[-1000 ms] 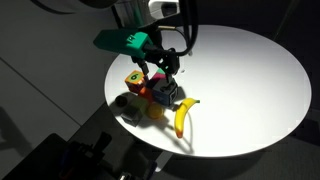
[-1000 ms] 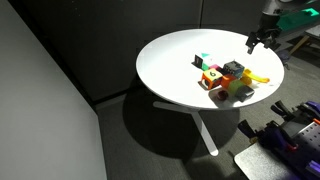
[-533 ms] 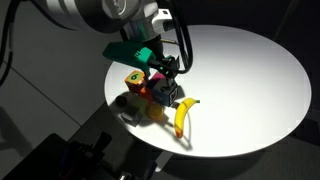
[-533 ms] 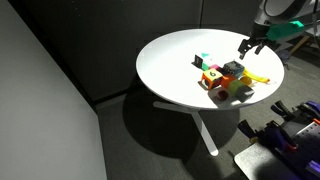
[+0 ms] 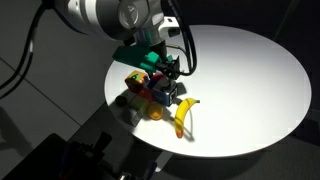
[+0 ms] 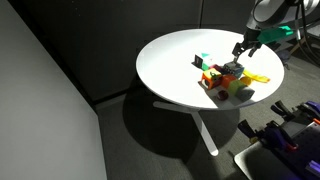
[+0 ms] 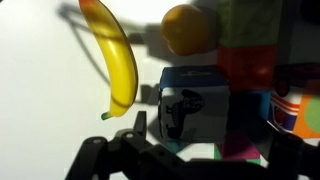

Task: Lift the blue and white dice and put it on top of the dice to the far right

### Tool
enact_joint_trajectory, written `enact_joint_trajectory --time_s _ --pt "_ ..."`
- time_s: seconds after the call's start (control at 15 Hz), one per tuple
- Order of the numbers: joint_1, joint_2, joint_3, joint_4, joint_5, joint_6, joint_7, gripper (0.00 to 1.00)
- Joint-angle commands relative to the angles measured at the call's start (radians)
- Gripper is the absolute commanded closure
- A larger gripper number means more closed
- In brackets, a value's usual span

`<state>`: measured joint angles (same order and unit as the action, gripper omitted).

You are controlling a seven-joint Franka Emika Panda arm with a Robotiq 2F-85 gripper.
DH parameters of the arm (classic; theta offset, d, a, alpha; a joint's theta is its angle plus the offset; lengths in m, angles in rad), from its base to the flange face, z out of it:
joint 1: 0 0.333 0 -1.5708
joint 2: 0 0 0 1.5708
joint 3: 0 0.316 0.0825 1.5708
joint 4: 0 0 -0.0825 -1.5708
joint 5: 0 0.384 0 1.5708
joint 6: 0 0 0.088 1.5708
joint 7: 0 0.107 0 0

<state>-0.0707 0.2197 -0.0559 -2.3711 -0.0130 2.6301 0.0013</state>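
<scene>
The blue and white dice (image 7: pixel 195 105) shows in the wrist view as a white face with a dark mark and blue edges, in a tight cluster of coloured cubes. My gripper (image 7: pixel 200 140) is open just above it, with dark fingers on either side. In both exterior views the gripper (image 5: pixel 170 68) (image 6: pixel 240 55) hangs low over the cluster (image 5: pixel 148 92) (image 6: pixel 224 82). A yellow-orange cube (image 5: pixel 135 80) sits at one end of the cluster. A magenta cube (image 7: pixel 245 145) and a red cube (image 7: pixel 250 65) touch the dice. The dice itself is hard to make out in the exterior views.
A banana (image 7: pixel 115 60) (image 5: pixel 184 115) (image 6: pixel 256 77) lies beside the cluster. A round orange fruit (image 7: pixel 190 28) sits in front of the dice. A small white and teal cube (image 6: pixel 203 60) lies at the edge of the cluster. The round white table (image 5: pixel 250 70) has edges close to the cluster.
My gripper has come down and in toward the cube cluster. It now hangs right over the blue and white dice. The objects have not moved.
</scene>
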Motion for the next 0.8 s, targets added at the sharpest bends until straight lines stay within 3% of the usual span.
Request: enact_joint_trajectory --time_s 0.0,0.73 --pt "0.018 0.051 -0.017 0.079 -0.036 -0.044 0.037 0.00" --pt "0.015 0.122 -0.009 0.176 -0.025 -0.186 0.010 0.00"
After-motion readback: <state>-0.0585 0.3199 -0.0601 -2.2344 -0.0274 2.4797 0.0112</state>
